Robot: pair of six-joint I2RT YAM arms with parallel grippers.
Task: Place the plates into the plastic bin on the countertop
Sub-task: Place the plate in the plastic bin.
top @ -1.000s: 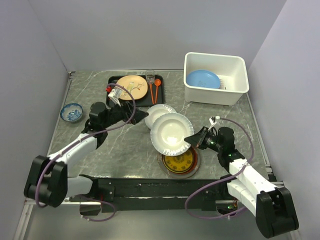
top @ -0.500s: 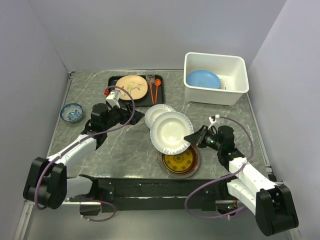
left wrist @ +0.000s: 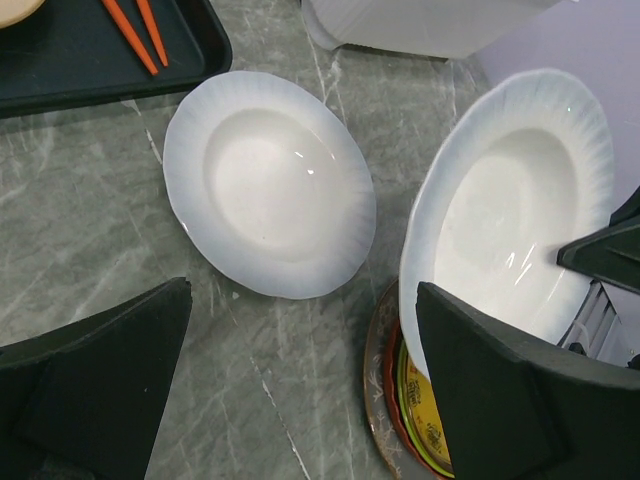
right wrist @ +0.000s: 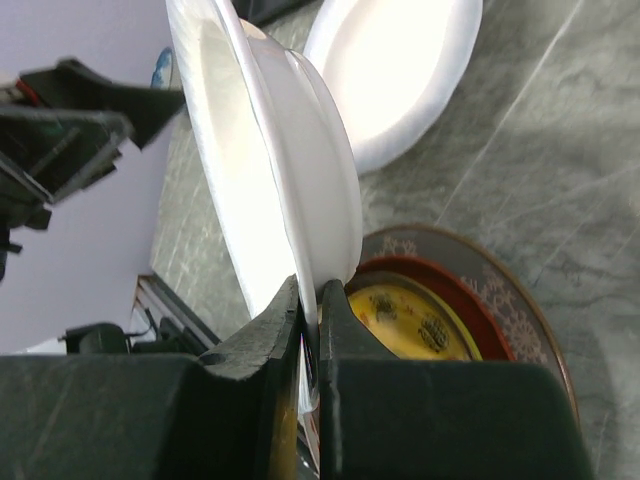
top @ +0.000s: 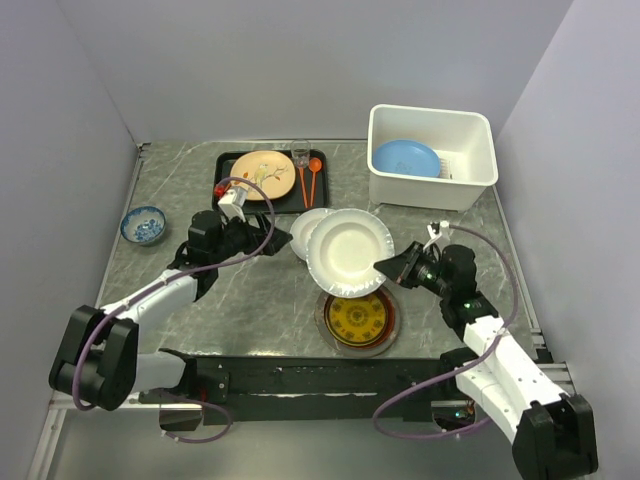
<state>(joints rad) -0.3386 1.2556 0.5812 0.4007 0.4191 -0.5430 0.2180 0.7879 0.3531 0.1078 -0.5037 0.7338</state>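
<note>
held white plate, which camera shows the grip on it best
Right wrist: the right gripper pinches the held white plate by its rim, seen edge-on and close. Top external shows the whole plate lifted above the gold-patterned plate, gripper at its rim. Left wrist shows its tilted face, the grip only partly.

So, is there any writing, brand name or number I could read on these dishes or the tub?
Nothing readable in any view.
Yellow and red plate: gold marks in its middle, too small and blurred to tell writing from ornament.
Cream plate on the black tray: a painted twig, no words.
White tub, held white plate, other white plate: no label shows.
</note>
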